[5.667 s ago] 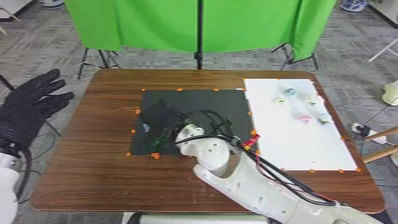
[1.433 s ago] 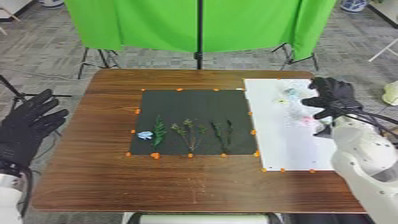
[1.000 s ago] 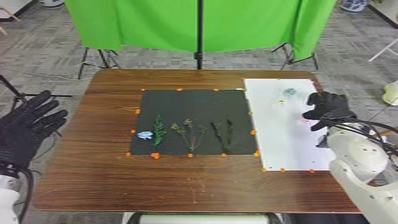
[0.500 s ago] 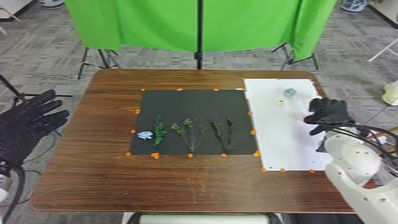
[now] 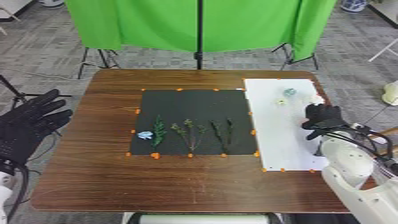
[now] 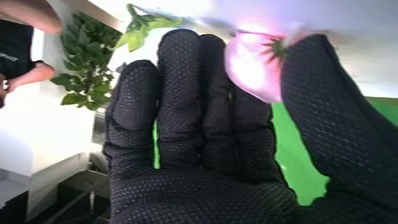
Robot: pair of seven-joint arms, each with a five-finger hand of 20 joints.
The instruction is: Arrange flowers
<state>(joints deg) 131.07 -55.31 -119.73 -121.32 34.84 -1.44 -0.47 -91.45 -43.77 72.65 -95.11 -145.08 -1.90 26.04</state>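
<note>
Right wrist view | my right hand (image 6: 195, 195) is open, fingers straight | pink flower (image 6: 251, 67) sits between my thumb and fingertips | step, likely: picking it up | next: pinch, lift, carry to dark mat (image 5: 187, 104), left of my hand

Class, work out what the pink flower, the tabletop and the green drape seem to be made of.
Pink flower: perhaps thin fabric or real petal, softly smooth; the look leaves it open.
Tabletop: wood or wood-look laminate, faintly glossy, with streaky brown grain.
Green drape: probably matte cloth, hanging in soft folds.
</note>
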